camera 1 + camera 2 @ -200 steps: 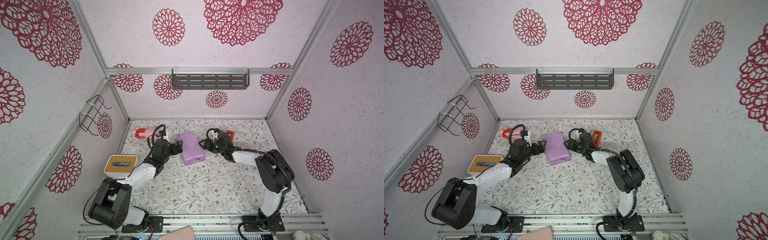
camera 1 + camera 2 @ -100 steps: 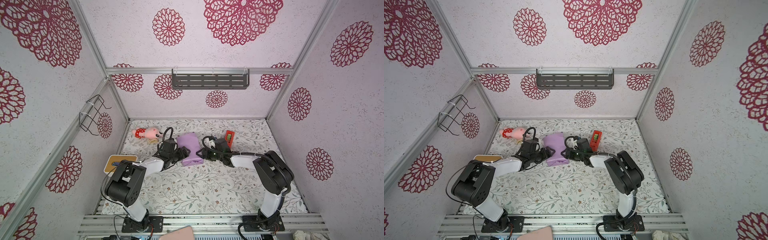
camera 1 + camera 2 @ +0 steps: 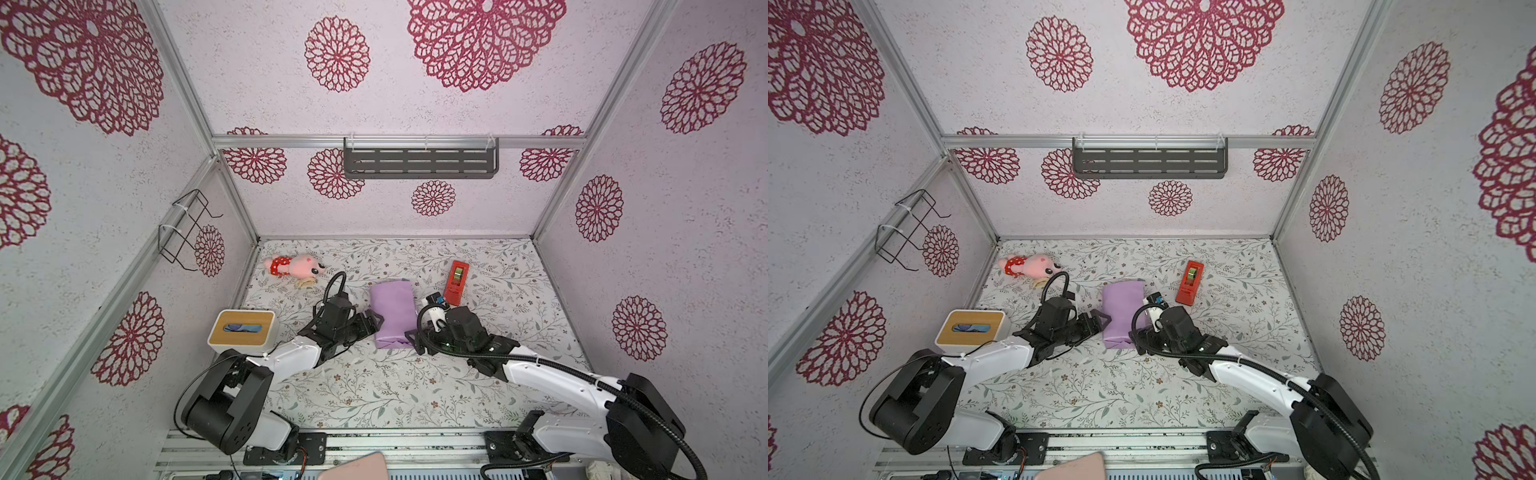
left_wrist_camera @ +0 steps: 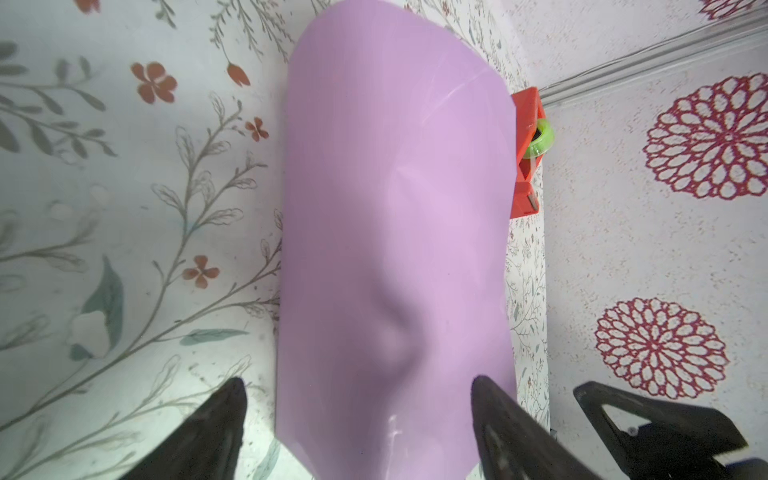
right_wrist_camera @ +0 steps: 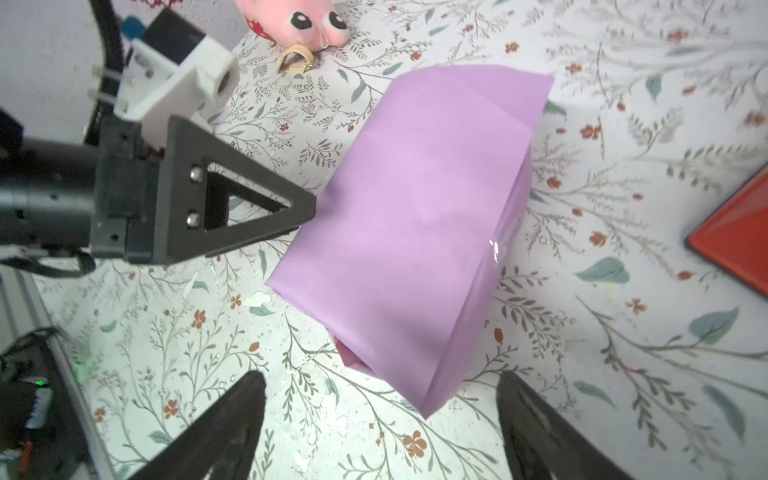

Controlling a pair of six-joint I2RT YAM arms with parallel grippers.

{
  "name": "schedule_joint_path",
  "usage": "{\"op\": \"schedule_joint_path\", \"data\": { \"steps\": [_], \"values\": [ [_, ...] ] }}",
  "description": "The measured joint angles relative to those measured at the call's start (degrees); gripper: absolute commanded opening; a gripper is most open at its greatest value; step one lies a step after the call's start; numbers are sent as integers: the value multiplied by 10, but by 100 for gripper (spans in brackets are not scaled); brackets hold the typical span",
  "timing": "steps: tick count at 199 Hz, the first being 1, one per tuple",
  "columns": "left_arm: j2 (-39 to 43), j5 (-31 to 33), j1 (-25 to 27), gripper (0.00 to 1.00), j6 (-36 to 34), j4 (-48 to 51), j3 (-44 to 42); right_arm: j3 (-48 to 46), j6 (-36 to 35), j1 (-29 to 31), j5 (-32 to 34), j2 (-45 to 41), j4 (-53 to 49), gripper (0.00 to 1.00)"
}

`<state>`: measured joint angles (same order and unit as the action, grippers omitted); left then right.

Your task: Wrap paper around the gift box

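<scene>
Here, well off to the outer side of the left pincer (image 3: 375, 325) stands the tissue box (image 3: 241, 338). Beyond that pincer, towards the back wall, lies the plush toy (image 3: 297, 266), with a small ring-like thing (image 5: 296, 62) beside it that we cannot identify. The left pincer is spread wide and has hold of nothing. In the right wrist view one finger (image 5: 249, 212) rests its tip against the side of the paper (image 3: 392, 316), and its partner is hidden behind it. In the left wrist view only the two fingertips show, with the lilac face filling the space ahead between them. The paper, lilac side out, lies on the table between the two pincers, folded round a boxy shape. The gift box itself is almost wholly hidden inside, so we cannot see how it sits. The paper's far end tapers flat onto the table. The folds at its near end are too small to read in both top views. The right pincer (image 5: 380, 395) is likewise spread wide and empty, and the parcel's near corner lies just ahead of its tips. We cannot tell whether they touch. Beyond it, slightly to its outer side, lies the red tape dispenser (image 3: 456, 282), cut off at the edge of the right wrist view.
</scene>
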<state>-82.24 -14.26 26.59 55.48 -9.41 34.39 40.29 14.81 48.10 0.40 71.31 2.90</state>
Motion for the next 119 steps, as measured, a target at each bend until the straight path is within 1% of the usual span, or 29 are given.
{"op": "schedule_joint_path", "data": {
  "steps": [20, 49, 89, 119],
  "values": [
    [1, -2, -11, 87, -1, 2, 0, 42, -61, 30, 41, 44, -30, 90],
    [1, -5, -17, 87, -5, 8, 0, 95, -123, 57, 92, 123, -57, 91],
    [-11, -9, -19, 87, -8, 7, 0, 141, -180, 66, 124, 187, -81, 88],
    [-16, -13, -21, 87, -9, 7, 0, 148, -202, 66, 147, 204, -88, 81]
  ]
}}
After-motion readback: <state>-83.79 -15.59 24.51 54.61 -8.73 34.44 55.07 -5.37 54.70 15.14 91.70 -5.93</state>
